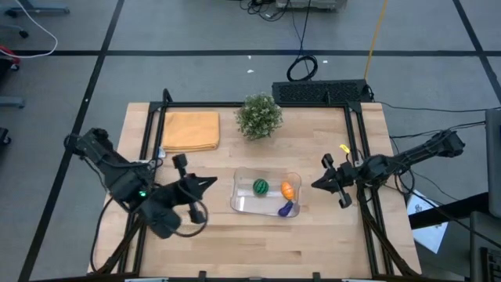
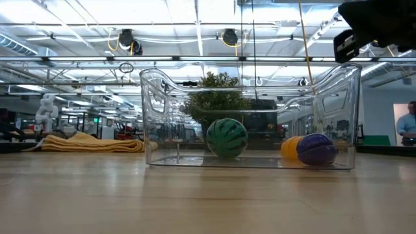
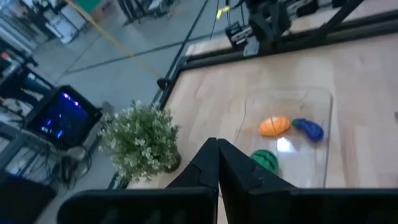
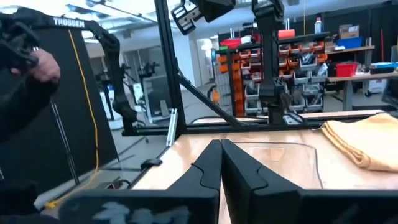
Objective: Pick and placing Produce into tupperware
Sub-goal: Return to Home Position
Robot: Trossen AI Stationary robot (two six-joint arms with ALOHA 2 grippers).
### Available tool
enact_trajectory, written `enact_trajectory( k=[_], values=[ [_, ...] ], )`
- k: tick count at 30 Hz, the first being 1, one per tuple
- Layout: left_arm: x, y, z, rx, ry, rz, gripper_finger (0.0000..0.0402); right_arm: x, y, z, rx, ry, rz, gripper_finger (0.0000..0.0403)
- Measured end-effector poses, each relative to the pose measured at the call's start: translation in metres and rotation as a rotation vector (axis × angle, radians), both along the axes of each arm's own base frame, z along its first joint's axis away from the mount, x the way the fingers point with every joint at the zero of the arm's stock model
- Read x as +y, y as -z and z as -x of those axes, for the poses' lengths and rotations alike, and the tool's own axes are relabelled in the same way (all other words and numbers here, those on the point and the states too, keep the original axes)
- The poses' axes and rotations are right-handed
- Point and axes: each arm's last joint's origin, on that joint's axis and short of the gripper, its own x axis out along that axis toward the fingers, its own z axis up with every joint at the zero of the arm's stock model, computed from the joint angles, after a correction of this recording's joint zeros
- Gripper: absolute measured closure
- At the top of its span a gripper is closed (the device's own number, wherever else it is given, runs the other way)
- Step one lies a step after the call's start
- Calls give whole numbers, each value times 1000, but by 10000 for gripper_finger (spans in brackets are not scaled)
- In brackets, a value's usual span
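Tupperware [image 1: 247,203]: clear bin, mid-table, all three produce pieces inside. Green striped ball [image 1: 260,186] lies toward its left wall. Orange piece [image 1: 287,189] and purple eggplant [image 1: 286,208] lie close together toward its right wall. Left gripper [image 1: 210,182] hangs just left of the bin, fingers pressed together, empty. Right gripper [image 1: 316,185] is just right of it, likewise closed and empty. Neither touches the walls. Likely the loading is finished and the arms are clearing off. Potted plant [image 1: 259,115] stands behind the bin, yellow cloth [image 1: 190,129] behind it to the left.
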Motion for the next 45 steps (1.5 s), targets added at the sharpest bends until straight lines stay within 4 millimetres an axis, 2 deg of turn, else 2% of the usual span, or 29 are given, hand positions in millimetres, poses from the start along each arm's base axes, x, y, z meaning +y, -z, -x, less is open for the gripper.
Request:
enact_trajectory(
  k=[5,9,12,15,18,22,26,30,33,39,45],
  values=[
    [-5,-2,26,-60,25,-25,400,1,-14,-1,14,3,51,403],
    [4,8,52,-102,34,-12,401,1,-21,-2,10,6,75,403],
    [23,14,67,-151,26,18,401,1,-21,-2,7,10,103,403],
    [42,18,70,-181,63,25,401,-1,-21,-3,9,23,104,403],
    [60,18,72,-215,212,22,401,-3,-21,-3,10,41,118,403],
    [85,13,82,-295,526,4,401,-6,-19,-4,28,66,151,403],
    [112,13,92,-348,615,2,401,-9,-18,-5,30,87,154,403],
    [127,17,91,-365,693,41,401,-10,-19,-5,31,92,142,403],
    [136,21,84,-396,678,38,401,-10,-20,-4,22,90,129,403],
    [154,48,70,-433,563,6,401,-11,-22,-3,3,91,127,403],
    [167,79,66,-380,477,30,401,-11,-23,-2,-4,93,110,403]
  ],
)
